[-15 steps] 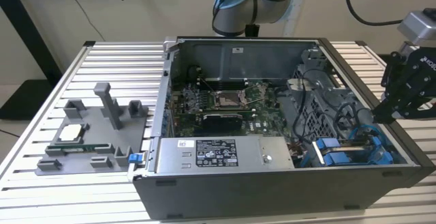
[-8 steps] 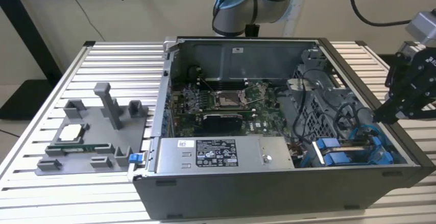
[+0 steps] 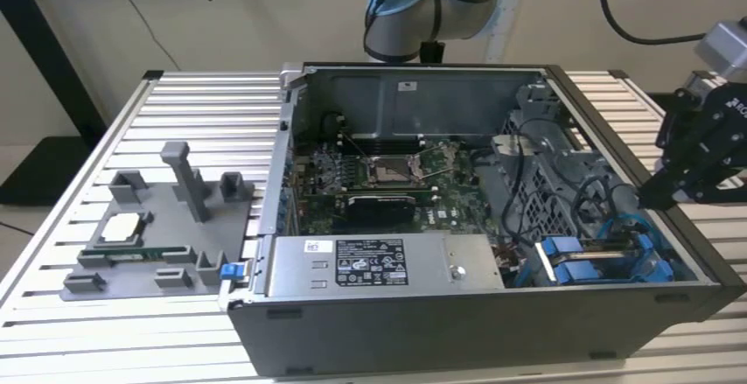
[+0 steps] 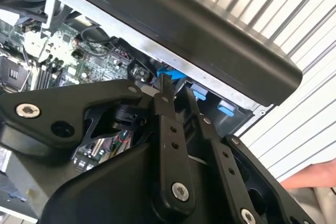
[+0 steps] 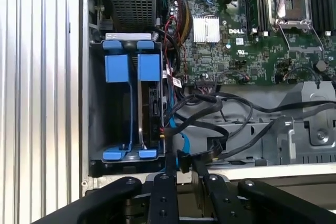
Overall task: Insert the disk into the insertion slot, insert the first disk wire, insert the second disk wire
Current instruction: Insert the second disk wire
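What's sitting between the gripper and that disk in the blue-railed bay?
The disk sits in the insertion slot, with the gripper at the case edge close by. A blue wire and a few black cables run through the gap between them; nothing else visible stands there.

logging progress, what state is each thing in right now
computer case: lying flat, side open
disk: sitting in the insertion slot
wires: one cable end between the claw's fingertips, the rest loose beside the slot
claw: at the case edge, next to the slot
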